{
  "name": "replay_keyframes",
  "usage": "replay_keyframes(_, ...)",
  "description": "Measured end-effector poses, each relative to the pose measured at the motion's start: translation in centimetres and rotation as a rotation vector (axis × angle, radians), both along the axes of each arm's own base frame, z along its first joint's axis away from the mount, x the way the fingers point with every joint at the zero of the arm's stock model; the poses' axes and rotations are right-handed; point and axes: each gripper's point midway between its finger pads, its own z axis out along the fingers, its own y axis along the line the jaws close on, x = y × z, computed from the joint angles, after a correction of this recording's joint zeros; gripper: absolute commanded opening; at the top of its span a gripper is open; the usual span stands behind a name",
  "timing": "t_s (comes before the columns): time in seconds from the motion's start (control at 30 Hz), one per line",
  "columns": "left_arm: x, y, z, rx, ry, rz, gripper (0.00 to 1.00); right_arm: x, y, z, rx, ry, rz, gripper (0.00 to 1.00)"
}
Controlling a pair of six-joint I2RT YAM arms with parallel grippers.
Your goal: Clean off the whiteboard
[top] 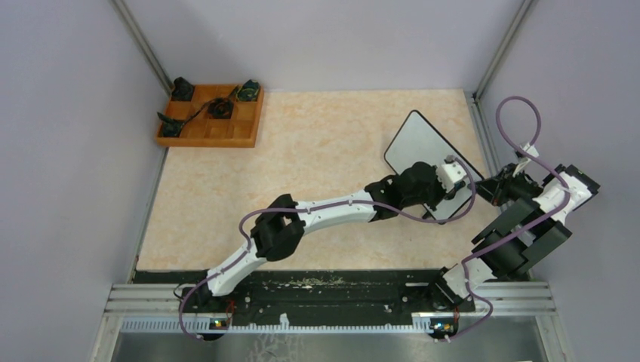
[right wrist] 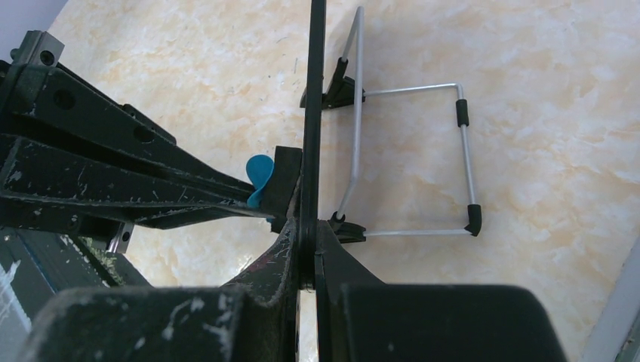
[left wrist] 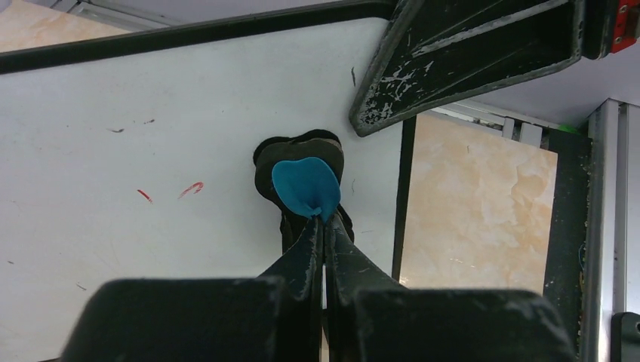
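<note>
Some of the whiteboard [top: 420, 139] hides under the left tool [top: 457, 178] and eraser [left wrist: 306, 185].

Beige, marbled desk [top: 317, 166]. Bears wooden tray [top: 204, 142] at far-left corner, whiteboard [top: 423, 139] propped on wire stand [right wrist: 411, 90] near right edge.

whiteboard [top: 419, 139]: one, white, thin black frame
red marks [left wrist: 192, 188] on the board: two short strokes, near each other; a few dark specks, too small to count
eraser [left wrist: 298, 162]: one, black
blue tab [left wrist: 304, 187] on the eraser: one
wire stand [right wrist: 464, 162] behind the board: one
arms: two, left arm [top: 332, 211] and right arm [top: 528, 219]
grippers: two, left gripper [left wrist: 324, 225] and right gripper [right wrist: 309, 230], two fingers each
purple cables [top: 249, 226]: two, one per arm
wooden tray [top: 204, 142]: one; compartments too small to count
small dark objects [top: 220, 108] at the tray: four
table [top: 317, 143]: one
</note>
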Motion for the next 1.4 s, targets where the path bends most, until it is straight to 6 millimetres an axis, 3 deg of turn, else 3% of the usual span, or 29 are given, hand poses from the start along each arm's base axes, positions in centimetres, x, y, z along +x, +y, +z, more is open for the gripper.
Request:
replay_keyframes(0.2,0.1,0.0,0.5,0.011,-0.036,0.000,0.00,0.0,0.1,0.0,-0.003,-0.003,0.005,0.00)
replay_keyframes(0.6,2.8,0.9,1.7,0.028,-0.133,0.067,0.00,0.1,0.2,0.0,-0.002,-0.019,0.006,0.00)
replay_keyframes(1.1,10.5,4.7,1.8,0.032,-0.130,0.209,0.00,0.2,0.2,-0.1,0.003,-0.027,0.002,0.00)
replay_keyframes(1.2,10.3,4.6,1.7,0.026,-0.118,0.206,0.00,0.2,0.2,-0.1,0.003,-0.027,0.002,0.00)
replay_keyframes(1.4,7.9,3.5,0.3,0.031,-0.108,0.183,0.00,0.2,0.2,-0.1,0.002,-0.026,0.003,0.00)
